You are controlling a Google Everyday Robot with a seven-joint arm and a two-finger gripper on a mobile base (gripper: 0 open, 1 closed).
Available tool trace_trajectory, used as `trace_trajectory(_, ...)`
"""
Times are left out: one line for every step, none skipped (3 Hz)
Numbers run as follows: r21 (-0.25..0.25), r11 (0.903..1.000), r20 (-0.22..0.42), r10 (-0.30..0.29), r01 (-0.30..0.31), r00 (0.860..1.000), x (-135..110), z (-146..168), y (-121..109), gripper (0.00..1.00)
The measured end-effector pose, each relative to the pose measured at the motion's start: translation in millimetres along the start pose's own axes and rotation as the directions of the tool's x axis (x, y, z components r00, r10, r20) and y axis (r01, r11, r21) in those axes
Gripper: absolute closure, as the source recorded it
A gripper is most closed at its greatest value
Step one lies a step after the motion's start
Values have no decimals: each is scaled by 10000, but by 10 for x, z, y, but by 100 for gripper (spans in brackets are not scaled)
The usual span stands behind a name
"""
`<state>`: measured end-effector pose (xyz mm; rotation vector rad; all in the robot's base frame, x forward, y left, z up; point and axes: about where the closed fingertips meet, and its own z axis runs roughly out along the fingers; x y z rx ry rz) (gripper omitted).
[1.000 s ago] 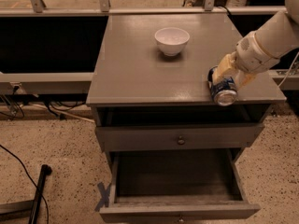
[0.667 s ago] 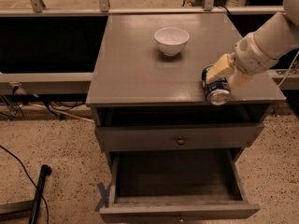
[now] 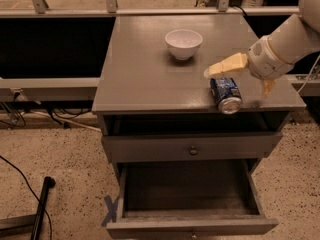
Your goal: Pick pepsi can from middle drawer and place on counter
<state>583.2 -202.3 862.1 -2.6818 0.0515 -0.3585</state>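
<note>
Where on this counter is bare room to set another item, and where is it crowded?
Free: the counter's left half, left of the white bowl, and the middle strip between bowl and pepsi can. Crowded: the front right corner, where the can lies on its side right by the open gripper.

Speckled floor (image 3: 60,149), metal railing (image 3: 65,12), dim light

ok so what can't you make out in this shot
Camera view:
- Whether the tool, open over the pepsi can lying on the counter, touches it: the angle hides any gap.
- Most of the arm: cut off by the right edge.
- The recess under the counter: in deep shadow.
- The middle drawer: its front inner corners sit behind its front wall.
</note>
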Motion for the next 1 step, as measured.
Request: trace_trajectory(0,10000,0,0,0,10000,0,0,0,0)
